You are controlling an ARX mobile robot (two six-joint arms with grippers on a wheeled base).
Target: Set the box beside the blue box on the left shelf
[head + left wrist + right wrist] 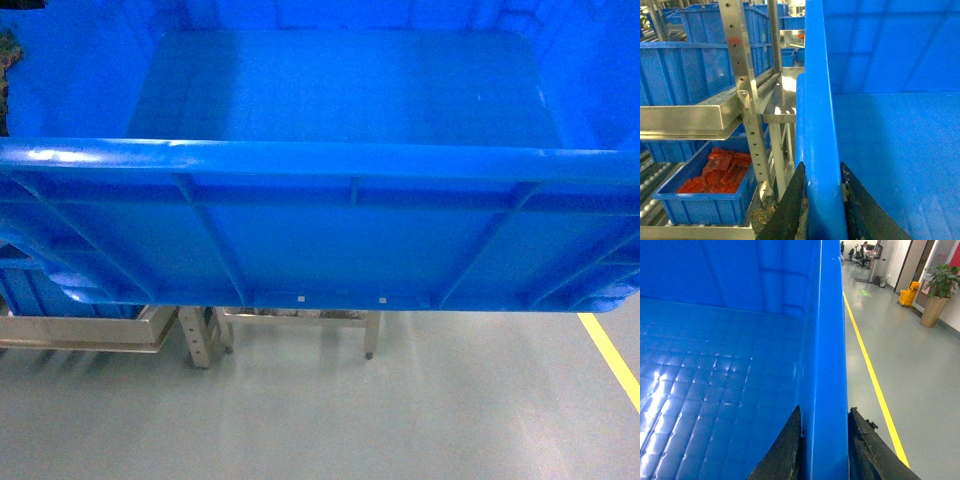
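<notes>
The box [330, 230], a big bright blue crate with ribbed sides, fills the upper head view and hangs above the floor. My left gripper [821, 167] is shut on the box's left rim [817, 100], one finger on each side of it. On the opposite rim [832, 340] my right gripper [825, 410] is shut the same way. The box's floor [720, 365] holds nothing. Left of it stands the left shelf, its roller tracks [647, 175] showing low down. A blue box [705, 205] of red parts sits there, and larger blue boxes [685, 70] stand a level higher.
A perforated steel upright [742, 85] and a steel rail [685, 120] stand close to the box's left side. Steel rack legs [205, 335] show under the box. A yellow floor line [875, 385] runs along the right, with a potted plant [935, 295] far off.
</notes>
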